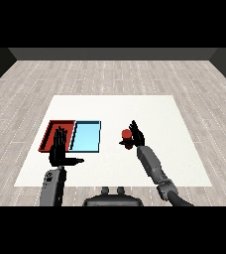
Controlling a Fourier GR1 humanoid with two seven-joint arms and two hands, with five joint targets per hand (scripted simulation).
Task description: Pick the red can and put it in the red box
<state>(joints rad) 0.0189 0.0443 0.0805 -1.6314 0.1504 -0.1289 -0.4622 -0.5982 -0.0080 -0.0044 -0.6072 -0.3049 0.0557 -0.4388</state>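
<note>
The red can (126,134) stands on the white table (149,114) right of the trays. My right hand (134,137) is against its right side, fingers pointing up and the thumb reaching across the near side of the can toward the left; the hand hides part of the can. The red tray (50,130) lies at the left with the light blue tray (85,136) touching its right side. My left hand (60,150) hangs over the red tray's near edge, fingers straight and thumb out to the right, holding nothing.
The table's near edge runs just past both forearms. Bare white surface stretches behind the trays and to the right of the can.
</note>
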